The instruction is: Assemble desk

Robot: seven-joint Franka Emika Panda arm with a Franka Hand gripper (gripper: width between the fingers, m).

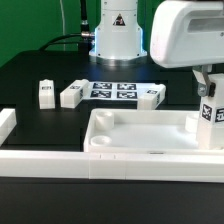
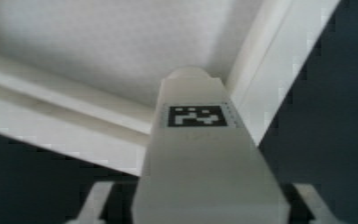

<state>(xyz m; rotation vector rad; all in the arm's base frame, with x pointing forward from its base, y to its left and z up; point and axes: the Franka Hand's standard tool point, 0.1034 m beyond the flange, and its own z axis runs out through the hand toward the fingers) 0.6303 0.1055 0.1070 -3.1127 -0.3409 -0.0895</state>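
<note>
The white desk top [image 1: 150,140] lies as a shallow tray at the front, with a round socket [image 1: 101,143] in its near left corner. My gripper [image 1: 207,98] is at the exterior view's right, shut on a white square-bar leg [image 1: 207,113] that stands upright over the top's right end. In the wrist view the leg [image 2: 201,150], with its black-and-white tag [image 2: 197,116], runs out between my gripper [image 2: 202,198] fingers [image 2: 105,200] toward a corner of the desk top [image 2: 105,60]. Its far end is in view. Three more legs [image 1: 46,93] [image 1: 72,94] [image 1: 150,97] lie on the black table behind.
The marker board [image 1: 113,90] lies flat at the back between the loose legs. A long white border rail [image 1: 70,165] runs along the front, with a short end piece [image 1: 6,125] at the exterior view's left. The arm's base [image 1: 118,35] stands behind.
</note>
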